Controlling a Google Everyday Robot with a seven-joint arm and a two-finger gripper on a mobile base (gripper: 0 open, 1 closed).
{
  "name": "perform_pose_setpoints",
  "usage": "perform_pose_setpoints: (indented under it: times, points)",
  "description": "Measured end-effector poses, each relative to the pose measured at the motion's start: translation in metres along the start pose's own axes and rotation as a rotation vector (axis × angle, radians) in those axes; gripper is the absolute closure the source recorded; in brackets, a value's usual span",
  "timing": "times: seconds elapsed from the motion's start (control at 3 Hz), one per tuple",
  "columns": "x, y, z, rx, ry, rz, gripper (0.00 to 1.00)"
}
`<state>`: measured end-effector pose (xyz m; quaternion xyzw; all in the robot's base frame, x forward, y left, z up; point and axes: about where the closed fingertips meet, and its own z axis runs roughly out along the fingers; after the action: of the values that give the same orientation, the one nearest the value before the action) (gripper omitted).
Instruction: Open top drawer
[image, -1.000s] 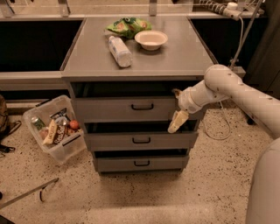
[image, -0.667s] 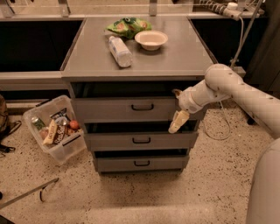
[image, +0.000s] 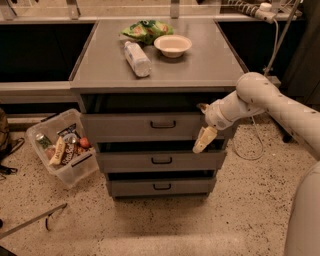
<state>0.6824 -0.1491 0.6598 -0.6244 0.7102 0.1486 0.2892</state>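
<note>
Top drawer (image: 130, 127): uppermost of 3 grey fronts in the cabinet, sat directly under the tabletop (image: 200, 65), with a dark gap along its upper edge. 1 small black loop handle (image: 163, 124) at its centre, and nothing was on it.

Gripper (image: 204, 135) was at the right end of the top drawer front, pale yellowish tip pointing down and overlapping the lower right corner of that front. It was open. Couldn't tell whether it actually touched the drawer. It was well to the right of the handle.

1 arm (image: 265, 97), white, came in from the right at about drawer height. The robot body (image: 305, 215) filled the lower right corner.

Below: middle drawer (image: 125, 161) and bottom drawer (image: 130, 187), 1 black handle each, so 3 handles total.

On the tabletop there were 3 items, the bowl and bag toward the back: 1 clear bottle (image: 137, 58) lying on its side, 1 pale bowl (image: 172, 45) just right of it, 1 green bag (image: 146, 29) behind both.

On the floor to the left was 1 clear plastic bin (image: 80, 170), tilted and close to the cabinet's left side, holding a can and some snack packs. 1 thin rod (image: 30, 222) lay further forward on the left. 1 cable (image: 276, 35) dropped down behind the arm on the right.

Nothing but the gripper stood in front of the drawer fronts
</note>
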Motion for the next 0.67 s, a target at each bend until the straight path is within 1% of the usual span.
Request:
perform_pose_setpoints:
  times: [0.33, 0.67]
  points:
    - [-0.001, 0.0, 0.002, -0.011, 0.016, 0.005, 0.0]
    - [0.0, 0.012, 0.003, -0.059, 0.074, 0.014, 0.0]
